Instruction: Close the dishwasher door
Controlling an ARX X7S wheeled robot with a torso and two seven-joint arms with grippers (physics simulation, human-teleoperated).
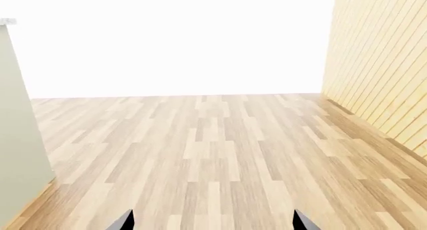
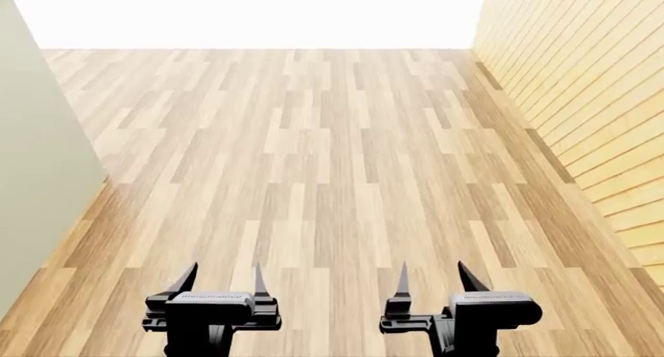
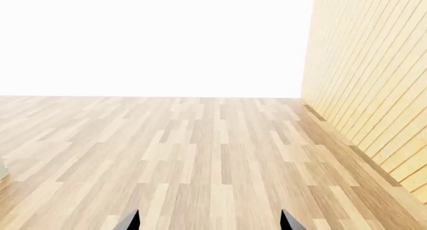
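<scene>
The dishwasher door is out of view in all three views. My left gripper [image 2: 224, 278] hangs low at the front left of the head view, open, with nothing between its fingers. My right gripper [image 2: 431, 276] is beside it at the front right, also open and empty. Both point forward over bare wooden floor. In the left wrist view only the two tips of the left gripper [image 1: 213, 221] show, wide apart. The right wrist view likewise shows just the spread tips of the right gripper [image 3: 209, 221].
A sage-green cabinet side [image 2: 36, 162] stands along the left, also seen in the left wrist view as a green panel [image 1: 17, 140]. A yellow slatted wall [image 2: 592, 100] runs along the right. Wooden floor [image 2: 322, 155] stretches ahead to a bright white background.
</scene>
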